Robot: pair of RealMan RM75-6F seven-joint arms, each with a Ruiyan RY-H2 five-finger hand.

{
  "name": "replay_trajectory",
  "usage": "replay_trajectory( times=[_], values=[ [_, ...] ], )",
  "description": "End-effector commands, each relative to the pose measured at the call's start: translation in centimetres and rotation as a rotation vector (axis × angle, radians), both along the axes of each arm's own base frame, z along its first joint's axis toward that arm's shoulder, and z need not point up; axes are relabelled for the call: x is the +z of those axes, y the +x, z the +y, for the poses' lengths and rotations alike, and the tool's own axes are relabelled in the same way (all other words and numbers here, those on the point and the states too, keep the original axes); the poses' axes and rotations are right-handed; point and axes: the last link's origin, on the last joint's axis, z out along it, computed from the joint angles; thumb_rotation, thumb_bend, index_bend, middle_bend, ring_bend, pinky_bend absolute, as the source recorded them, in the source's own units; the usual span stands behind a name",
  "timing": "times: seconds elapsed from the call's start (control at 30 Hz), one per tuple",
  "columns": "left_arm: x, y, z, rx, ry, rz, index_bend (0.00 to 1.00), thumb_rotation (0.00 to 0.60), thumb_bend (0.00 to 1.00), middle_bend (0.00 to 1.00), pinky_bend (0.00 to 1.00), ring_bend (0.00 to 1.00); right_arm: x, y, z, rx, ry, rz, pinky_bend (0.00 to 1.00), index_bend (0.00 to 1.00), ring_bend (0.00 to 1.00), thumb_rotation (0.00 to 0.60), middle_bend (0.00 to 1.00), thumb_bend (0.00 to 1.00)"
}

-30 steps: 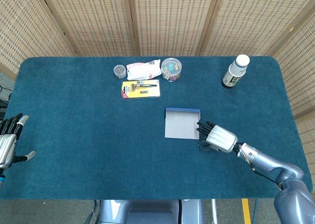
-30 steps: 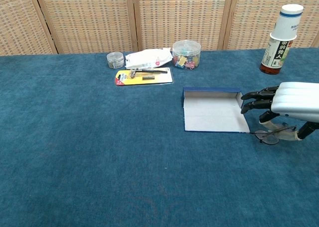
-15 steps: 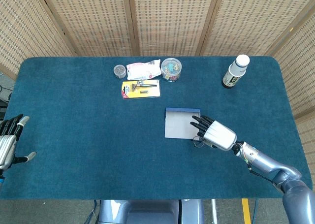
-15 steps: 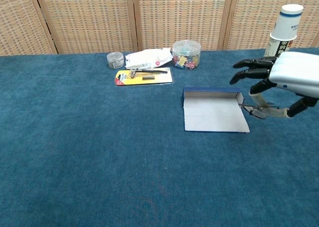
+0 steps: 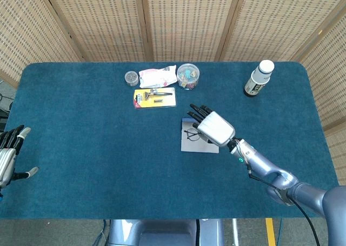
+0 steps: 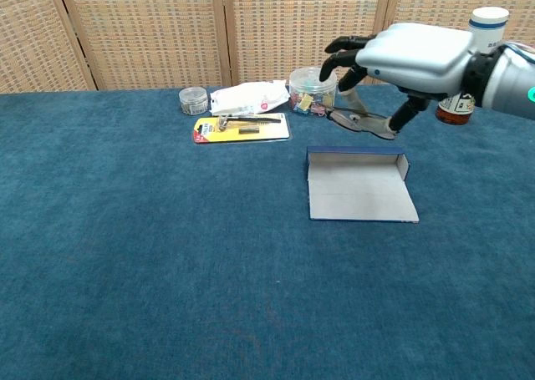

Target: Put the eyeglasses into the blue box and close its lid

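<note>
The blue box [image 6: 359, 188] lies open on the table, its pale inside facing up; in the head view the blue box [image 5: 190, 143] is partly covered by my right hand. My right hand [image 6: 410, 50] hangs well above the box and pinches the eyeglasses [image 6: 361, 121] under its fingers; from the head camera the eyeglasses [image 5: 191, 133] show beside my right hand [image 5: 213, 128]. My left hand [image 5: 6, 158] hangs open above the table's left edge, far from the box.
At the back of the table stand a small jar [image 6: 193, 100], a white packet [image 6: 248, 97], a yellow blister card [image 6: 241, 127] and a clear tub of clips [image 6: 313, 89]. A white bottle [image 6: 468, 58] stands at the back right.
My right hand has lifted the eyeglasses off the cloth and carried them up and to the left, over the open box. The left hand has stayed put.
</note>
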Motion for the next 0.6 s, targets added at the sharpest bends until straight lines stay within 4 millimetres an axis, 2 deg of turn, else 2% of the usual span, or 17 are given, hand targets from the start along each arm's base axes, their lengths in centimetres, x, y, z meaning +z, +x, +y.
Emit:
replay_trajectory(
  times=[0.03, 0.33, 0.43, 0.6],
  values=[
    [0.0, -0.1, 0.1, 0.003, 0.0, -0.002, 0.0, 0.6, 0.01, 0.0, 0.0, 0.0, -0.9, 4.1, -2.1, -0.083, -0.011, 0.048, 0.22, 0.65, 0.0, 0.6, 0.19, 0.53],
    [0.0, -0.3, 0.5, 0.02, -0.006, -0.002, 0.0, 0.6, 0.01, 0.0, 0.0, 0.0, -4.5, 5.7, -2.8, -0.257, -0.026, 0.161, 0.22, 0.67, 0.0, 0.6, 0.15, 0.58],
    [0.0, -0.3, 0.6, 0.024, -0.004, -0.004, 0.0, 0.6, 0.01, 0.0, 0.0, 0.0, -5.4, 6.5, -2.3, -0.294, -0.036, 0.161, 0.23, 0.68, 0.0, 0.6, 0.15, 0.64],
    [0.0, -0.4, 0.7, 0.029, -0.008, -0.004, 0.0, 0.6, 0.01, 0.0, 0.0, 0.0, -5.8, 7.1, -1.2, -0.325, -0.08, 0.197, 0.23, 0.69, 0.0, 0.6, 0.15, 0.67]
  ],
)
